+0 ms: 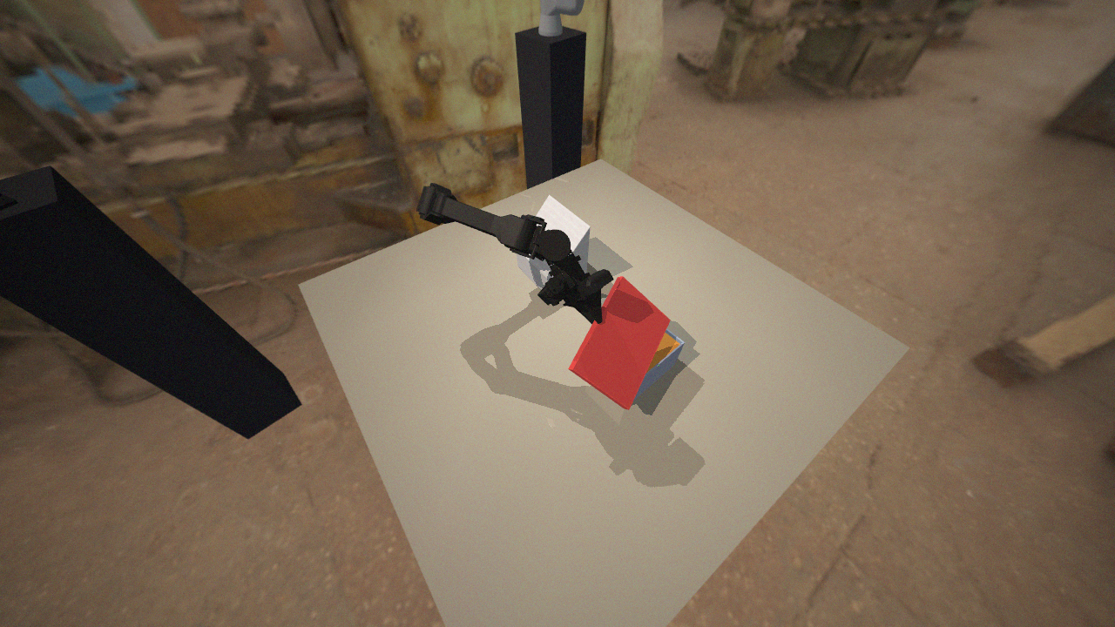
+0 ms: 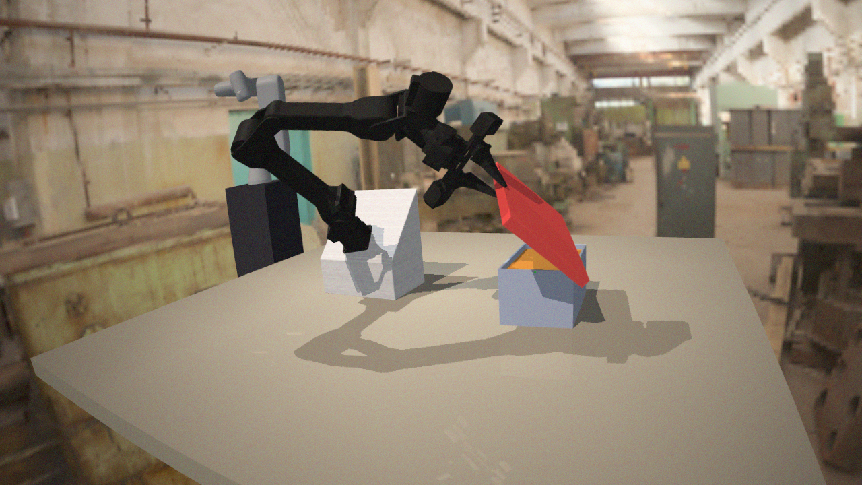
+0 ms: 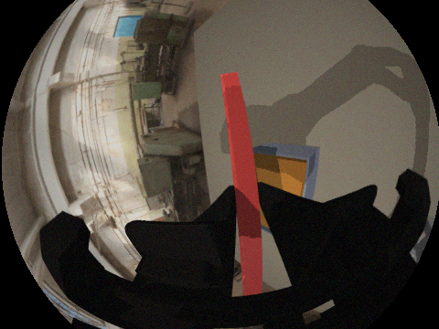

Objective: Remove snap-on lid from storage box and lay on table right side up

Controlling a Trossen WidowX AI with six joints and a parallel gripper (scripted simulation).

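Note:
The red lid [image 1: 622, 343] [image 2: 539, 225] [image 3: 244, 151] is off the box and steeply tilted, its upper edge at my fingers and its lower edge down beside the box in the exterior view. My gripper [image 1: 600, 318] [image 2: 500, 188] [image 3: 245, 189] is shut on the lid's upper edge. The blue storage box [image 1: 661, 371] [image 2: 533, 301] [image 3: 312, 169] stands upright on the table, with orange contents [image 2: 530, 260] [image 3: 285, 175] showing inside. In the top view the lid hides most of the box. I cannot tell whether the lid's lower part touches the box.
A white slanted-top block [image 1: 563, 214] [image 2: 407, 253] stands on the table [image 1: 483, 499] [image 2: 301, 404] by the arm's base. Dark pedestals [image 1: 551, 101] [image 1: 132, 296] stand off the table, one also seen in the exterior view [image 2: 263, 229]. The arm's shadow falls around the box.

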